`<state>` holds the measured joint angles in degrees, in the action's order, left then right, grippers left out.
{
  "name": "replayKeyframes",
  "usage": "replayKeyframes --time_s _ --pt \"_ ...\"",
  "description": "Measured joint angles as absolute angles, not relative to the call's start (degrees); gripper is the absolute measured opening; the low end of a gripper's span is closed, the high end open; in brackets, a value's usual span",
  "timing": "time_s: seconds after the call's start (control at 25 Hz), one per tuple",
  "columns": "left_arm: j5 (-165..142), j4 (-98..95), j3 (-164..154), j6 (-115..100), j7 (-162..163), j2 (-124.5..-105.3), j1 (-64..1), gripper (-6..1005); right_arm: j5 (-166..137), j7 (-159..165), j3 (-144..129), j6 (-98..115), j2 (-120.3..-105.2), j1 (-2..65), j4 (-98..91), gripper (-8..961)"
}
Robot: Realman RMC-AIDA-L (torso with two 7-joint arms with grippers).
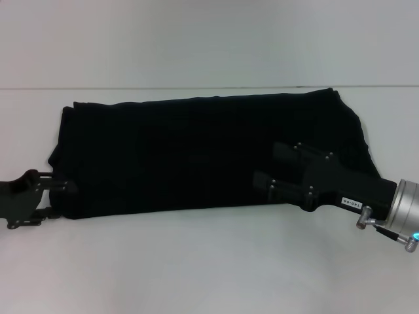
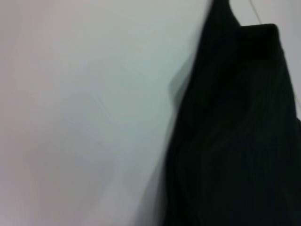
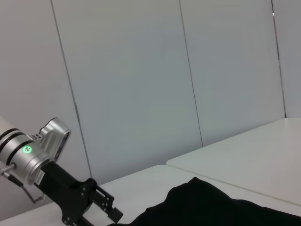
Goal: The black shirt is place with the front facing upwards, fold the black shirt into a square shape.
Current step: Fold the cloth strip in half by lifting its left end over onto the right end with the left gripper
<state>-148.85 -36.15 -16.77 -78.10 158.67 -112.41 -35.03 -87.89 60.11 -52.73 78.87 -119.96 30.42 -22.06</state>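
The black shirt (image 1: 196, 154) lies on the white table (image 1: 209, 261) as a long band running left to right, plain black side up with no lettering showing. My right gripper (image 1: 273, 165) hovers over the shirt's right part, open, its two black fingers (image 1: 285, 152) spread with nothing between them. At the shirt's near left corner sits my left gripper (image 1: 60, 195), right against the cloth edge. The left wrist view shows the shirt's edge (image 2: 235, 141) on bare table. In the right wrist view, the left gripper (image 3: 94, 202) appears beside the shirt (image 3: 211, 207).
White tabletop surrounds the shirt on all sides, with a seam line (image 1: 196, 88) just behind it. Pale wall panels (image 3: 141, 84) stand beyond the table. A second table surface (image 3: 254, 150) adjoins at the far side.
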Motion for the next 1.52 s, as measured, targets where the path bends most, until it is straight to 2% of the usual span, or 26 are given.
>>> replayKeyframes --time_s 1.52 --pt "-150.1 -37.4 -23.6 -76.1 159.6 -112.65 -37.3 658 -87.9 60.0 -52.7 79.0 -119.96 30.9 -22.1 838"
